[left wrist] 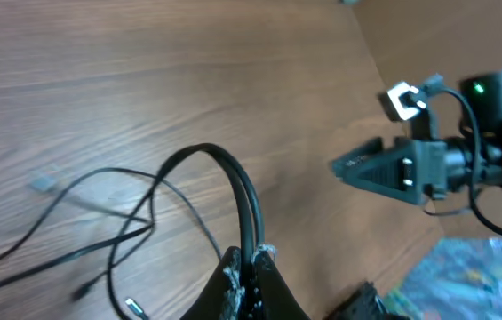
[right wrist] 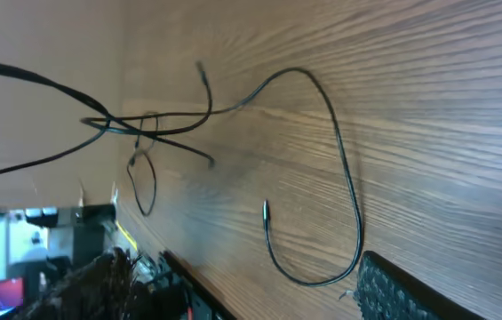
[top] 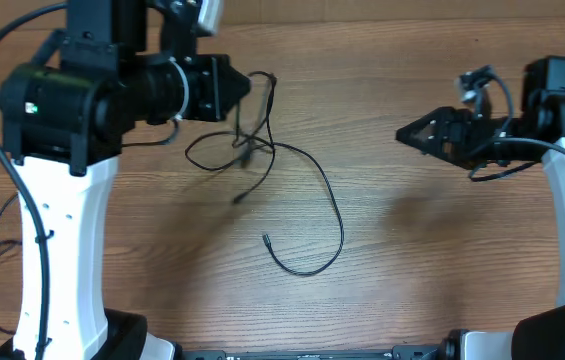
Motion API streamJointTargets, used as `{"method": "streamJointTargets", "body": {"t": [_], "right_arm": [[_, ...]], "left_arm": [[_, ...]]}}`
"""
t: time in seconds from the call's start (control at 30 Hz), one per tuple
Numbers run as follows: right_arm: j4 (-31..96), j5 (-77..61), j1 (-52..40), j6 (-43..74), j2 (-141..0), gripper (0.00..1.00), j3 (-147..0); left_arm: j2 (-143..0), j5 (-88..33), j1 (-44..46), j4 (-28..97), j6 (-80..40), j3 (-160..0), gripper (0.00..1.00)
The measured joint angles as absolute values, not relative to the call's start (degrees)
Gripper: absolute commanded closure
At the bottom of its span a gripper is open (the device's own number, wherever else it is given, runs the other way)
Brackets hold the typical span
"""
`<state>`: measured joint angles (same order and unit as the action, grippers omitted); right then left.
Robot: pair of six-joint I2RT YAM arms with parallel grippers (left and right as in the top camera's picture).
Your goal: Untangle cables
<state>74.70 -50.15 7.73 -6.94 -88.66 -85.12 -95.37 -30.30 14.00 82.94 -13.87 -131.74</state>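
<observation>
It is looking like a robotics lab: white arms (top: 62,210) are standing left and right on a wood-grain surface (top: 422,260).

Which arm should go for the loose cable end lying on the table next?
Probably right. The left gripper pinches the raised cables, while the right gripper holds nothing, with a clear path to the loose end.

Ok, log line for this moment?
left gripper: shut on cables | right gripper: open, empty, clear of cables | knot: beside left gripper | one plug end free on table
</observation>
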Motion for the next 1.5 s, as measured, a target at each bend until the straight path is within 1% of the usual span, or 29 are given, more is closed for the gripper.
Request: {"method": "streamJointTargets", "body": {"t": [0.1,0.17,0.23,0.3,0.33,0.37,0.43,0.5,0.6,0.67,0.83,0.97,1.13,1.3,1.43,1.5], "right_arm": [[74.37,-48.49,6.74,-5.76,-88.66,0.21,-85.12],[74.08,-47.66,6.76,-5.28,-88.66,0.21,-85.12],[73.91,-46.76,6.76,-4.86,-88.66,0.21,-85.12],[73.65,-45.47,6.76,-4.45,-88.66,0.21,-85.12],[73.60,-44.56,6.76,-4.12,-88.66,0.21,-85.12],[73.56,-43.66,6.76,-3.75,-88.66,0.21,-85.12],[73.60,-41.89,6.76,-3.11,-88.66,0.21,-85.12],[73.60,-40.32,6.76,-2.55,-88.66,0.20,-85.12],[73.76,-38.48,6.76,-2.07,-88.66,0.20,-85.12],[73.80,-37.43,6.76,-1.69,-88.66,0.16,-85.12],[74.06,-34.15,6.76,-0.60,-88.66,0.13,-85.12],[74.15,-32.95,6.76,-0.21,-88.66,0.11,-85.12],[74.56,-31.66,6.76,0.05,-88.66,0.09,-85.12],[75.46,-30.46,6.76,0.05,-88.66,0.07,-85.12],[75.75,-29.34,6.76,0.10,-88.66,0.06,-85.12],[75.70,-29.04,6.76,0.14,-88.66,0.05,-85.12]], "left_arm": [[-95.59,-29.34,16.32,83.05,-14.13,-131.74,0.96],[-96.07,-28.91,17.82,83.13,-14.44,-131.74,0.90],[-96.92,-27.77,19.66,83.15,-14.85,-131.74,0.86],[-98.15,-26.46,21.76,83.57,-14.92,-131.74,0.79],[-98.94,-25.67,22.90,84.01,-14.92,-131.74,0.73],[-99.81,-24.86,24.03,84.36,-14.81,-131.74,0.62],[-101.69,-23.46,26.15,84.88,-13.82,-131.74,0.48],[-103.85,-21.71,28.25,85.69,-11.99,-131.74,0.38],[-106.87,-17.69,30.55,87.53,-10.31,-131.74,0.37],[-108.68,-14.44,31.59,89.67,-9.82,-131.74,0.37],[-111.57,-5.45,31.75,96.05,-7.68,-131.72,0.41],[-112.31,-0.54,31.27,96.23,-7.07,-131.11,0.44],[-112.31,2.11,31.03,96.44,-8.38,-129.97,0.39],[-111.85,5.15,31.03,96.64,-12.97,-127.85,0.38],[-108.62,7.22,31.03,95.57,-15.29,-122.21,0.36],[-104.95,7.53,31.03,92.18,-16.19,-116.77,0.36]]}}
